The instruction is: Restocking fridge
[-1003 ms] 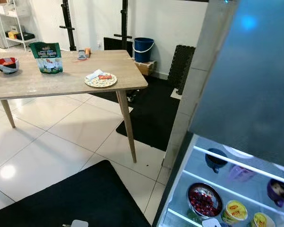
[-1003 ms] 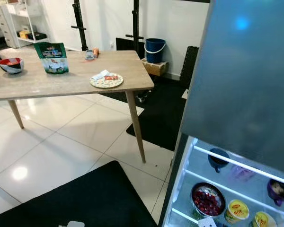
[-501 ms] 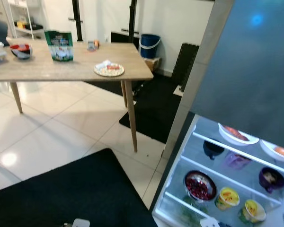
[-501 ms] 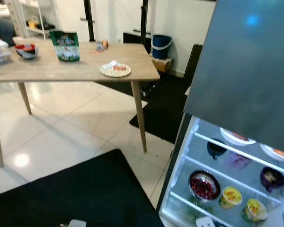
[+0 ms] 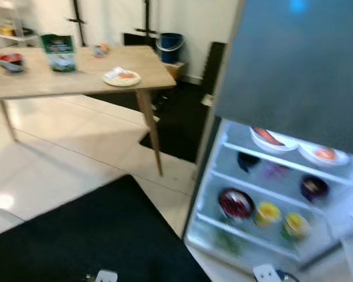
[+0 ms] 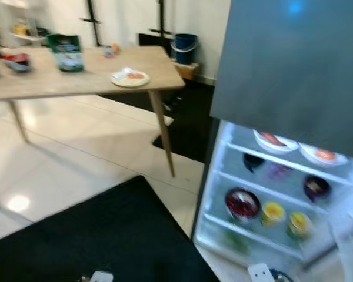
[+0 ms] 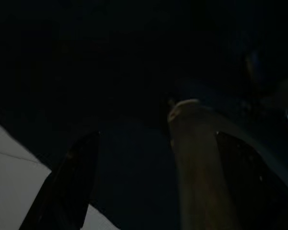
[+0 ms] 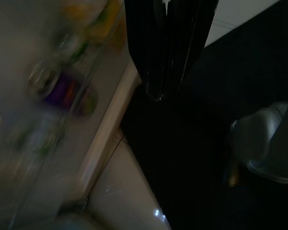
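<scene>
The fridge (image 5: 220, 176) stands open on the right, its dark door panel (image 5: 294, 64) above the lit shelves. Two plates of food (image 5: 270, 138) sit on the top shelf. A dark bowl (image 5: 313, 187) is one shelf lower. Below that are a bowl of red berries (image 5: 236, 202) and two yellow-lidded cups (image 5: 268, 212). The picture is blurred. My right gripper (image 8: 165, 93) hangs shut over the black mat beside the fridge's lower edge. In the very dark left wrist view, my left gripper (image 7: 158, 191) hangs with its fingers (image 7: 67, 187) apart and a pale bar seen between them.
A wooden table (image 5: 76, 79) stands at the left with a green bag (image 5: 57, 44), a plate of food (image 5: 122, 77) and a red bowl (image 5: 10, 60). A black mat (image 5: 94, 241) lies underfoot on white tile. A blue bucket (image 5: 169, 43) stands by the far wall.
The whole view has swung towards the fridge, so more of its shelves show and the table sits further left. Nothing on the table or the shelves has moved.
</scene>
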